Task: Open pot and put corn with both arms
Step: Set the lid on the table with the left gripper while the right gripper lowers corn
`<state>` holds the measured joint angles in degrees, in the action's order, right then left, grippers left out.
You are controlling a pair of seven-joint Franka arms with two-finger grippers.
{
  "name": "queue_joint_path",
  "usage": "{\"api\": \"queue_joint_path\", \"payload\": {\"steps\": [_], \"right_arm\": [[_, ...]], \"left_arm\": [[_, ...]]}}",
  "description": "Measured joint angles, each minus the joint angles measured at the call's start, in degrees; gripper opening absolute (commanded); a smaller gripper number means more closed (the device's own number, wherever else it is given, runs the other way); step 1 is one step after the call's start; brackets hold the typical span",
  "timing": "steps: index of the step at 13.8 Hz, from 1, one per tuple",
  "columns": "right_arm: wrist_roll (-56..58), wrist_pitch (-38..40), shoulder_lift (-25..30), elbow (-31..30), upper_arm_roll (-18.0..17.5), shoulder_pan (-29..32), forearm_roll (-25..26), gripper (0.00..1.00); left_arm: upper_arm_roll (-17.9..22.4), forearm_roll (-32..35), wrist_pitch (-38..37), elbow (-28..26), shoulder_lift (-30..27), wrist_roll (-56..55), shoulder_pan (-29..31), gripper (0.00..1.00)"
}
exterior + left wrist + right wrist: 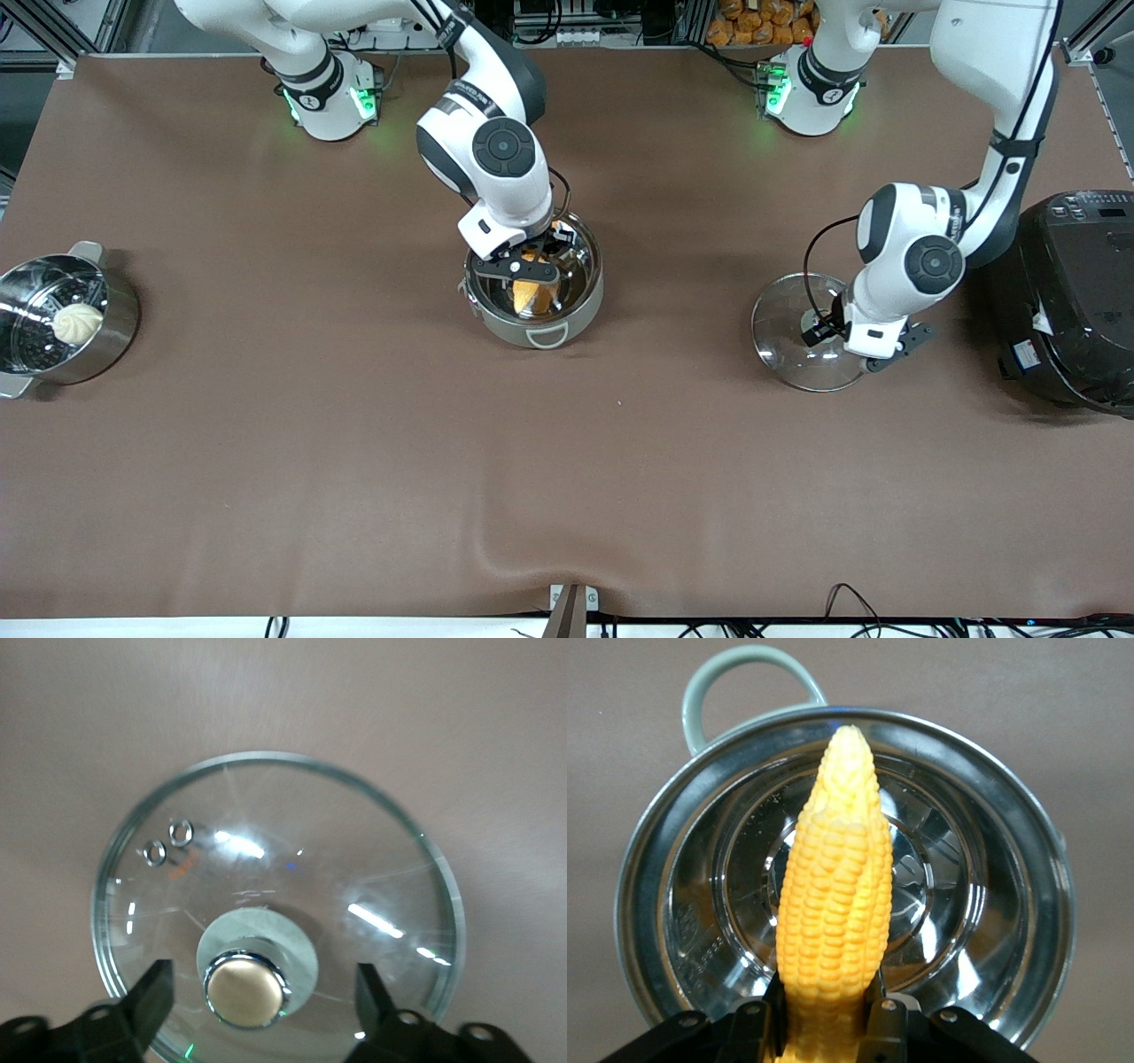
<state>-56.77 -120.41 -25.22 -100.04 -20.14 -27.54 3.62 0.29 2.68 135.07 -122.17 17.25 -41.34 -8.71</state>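
Note:
The open steel pot [580,306] stands mid-table, its shiny inside showing in the right wrist view [983,904]. My right gripper [530,276] is over the pot and shut on the yellow corn [534,295], which points down into the pot [834,895]. The clear glass lid [784,323] with its tan knob [245,990] lies flat on the table toward the left arm's end. My left gripper [855,341] is just above the lid, open, with its fingers [151,1001] on either side of the knob and apart from it.
A steel steamer pot [111,332] with a white bun [77,322] stands at the right arm's end of the table. A large black rice cooker [1067,301] stands at the left arm's end, close beside the left arm.

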Motion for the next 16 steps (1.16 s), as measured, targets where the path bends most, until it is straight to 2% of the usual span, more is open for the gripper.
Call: {"api": "queue_joint_path", "payload": {"steps": [2,3,4,5,6,10,14,16], "right_arm": [[-1.3,-1.1,-0.9,-0.2,0.0,-0.5,1.0,0.38],[-1.9,-1.8,-1.4,-0.2,0.0,-0.9,1.4,0.46],[-2.5,-2.5,-1.9,-0.2,0.0,-1.2,1.9,0.63],[-2.7,-2.9,-2.2,-0.2,0.0,-1.5,2.0,0.88],[-2.9,-3.0,-2.4,-0.2,0.0,-1.6,2.1,0.99],[-3.0,-4.0,-2.4,-0.2,0.5,-1.6,2.2,1.00],[-3.1,-4.4,-1.8,1.0,1.0,-1.0,2.2,1.00],[-3.1,-4.0,0.5,2.1,1.2,1.3,2.2,1.00]], "left_arm": [[0.1,0.0,-8.1,5.4,-2.2,3.0,0.0,1.00],[0.2,0.0,-13.6,9.4,-2.9,5.7,0.1,1.00],[0.3,0.0,-18.6,13.5,-3.5,8.3,0.3,1.00],[0.4,0.0,-22.6,17.4,-3.8,10.6,0.8,1.00],[0.4,0.0,-25.9,20.8,-4.0,13.0,1.4,1.00],[0.3,0.0,-36.4,29.3,-4.7,17.5,2.3,1.00],[0.3,0.0,-39.0,31.5,-6.6,17.8,2.3,1.00],[0.3,0.0,-39.6,31.7,-8.4,20.4,2.9,1.00]]}}
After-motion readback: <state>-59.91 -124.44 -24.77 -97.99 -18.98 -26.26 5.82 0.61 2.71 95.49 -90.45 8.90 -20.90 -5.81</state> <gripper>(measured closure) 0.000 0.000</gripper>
